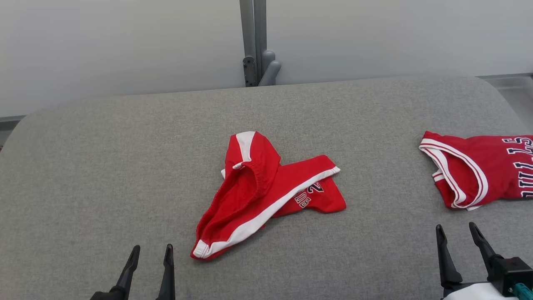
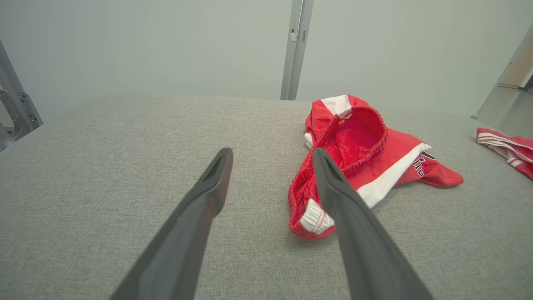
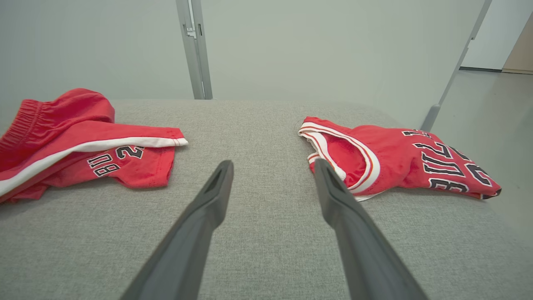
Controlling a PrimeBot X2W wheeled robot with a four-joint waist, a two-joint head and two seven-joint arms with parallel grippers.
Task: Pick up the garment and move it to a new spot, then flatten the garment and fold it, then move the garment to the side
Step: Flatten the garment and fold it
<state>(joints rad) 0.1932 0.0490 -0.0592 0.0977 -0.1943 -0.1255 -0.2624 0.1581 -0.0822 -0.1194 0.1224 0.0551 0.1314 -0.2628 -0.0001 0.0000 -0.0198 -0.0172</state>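
Shorts (image 1: 254,187) lie crumpled on the grey counter (image 1: 104,166), jersey (image 1: 479,166) well right of them, left fingers (image 1: 168,271) and right fingers (image 1: 444,254) spread, empty, clear of them.

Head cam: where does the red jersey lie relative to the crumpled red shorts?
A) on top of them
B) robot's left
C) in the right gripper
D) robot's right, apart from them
D: the red jersey sits near the right end of the grey padded surface, with bare fabric between it and the red shorts at the middle.
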